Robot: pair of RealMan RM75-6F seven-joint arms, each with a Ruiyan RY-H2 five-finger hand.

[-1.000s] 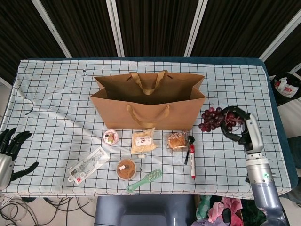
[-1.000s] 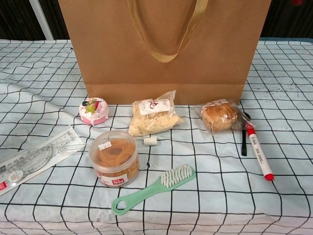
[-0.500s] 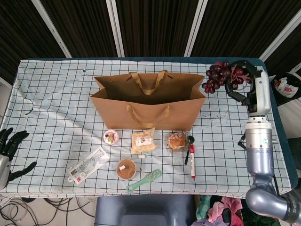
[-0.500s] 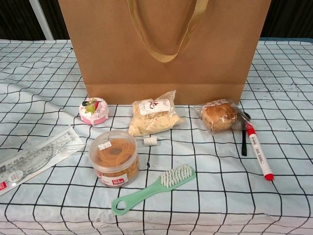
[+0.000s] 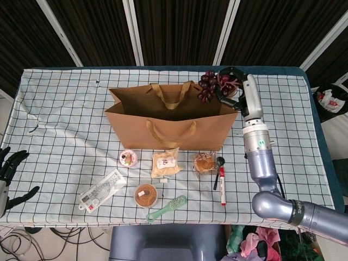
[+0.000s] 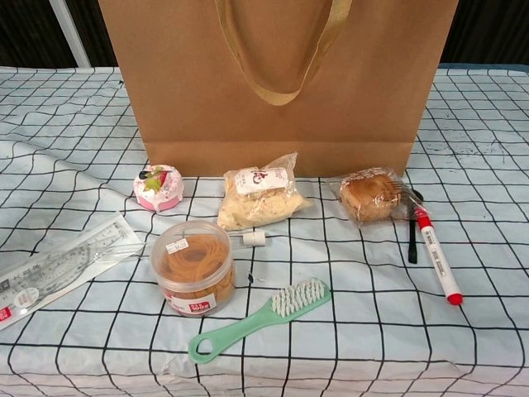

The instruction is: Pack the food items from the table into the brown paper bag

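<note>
The brown paper bag (image 5: 171, 126) (image 6: 281, 83) stands open at the table's middle. My right hand (image 5: 231, 82) holds a bunch of dark grapes (image 5: 209, 86) above the bag's right rear corner. In front of the bag lie a pink wrapped cake (image 5: 129, 159) (image 6: 159, 187), a bagged pastry (image 5: 166, 162) (image 6: 260, 198) and a wrapped bun (image 5: 205, 162) (image 6: 369, 195). My left hand (image 5: 10, 174) hangs open off the table's left front corner, holding nothing.
A red marker (image 5: 222, 186) (image 6: 437, 256), a black spoon (image 5: 218, 171), a tub of rubber bands (image 5: 145, 195) (image 6: 193, 267), a green brush (image 5: 166, 208) (image 6: 258, 320) and a packaged ruler set (image 5: 102, 188) (image 6: 58, 266) lie near the front edge.
My right hand lifted the grapes off the table at the right, swung them up and leftward, and now holds them over the bag's right end. The left hand barely moved.
</note>
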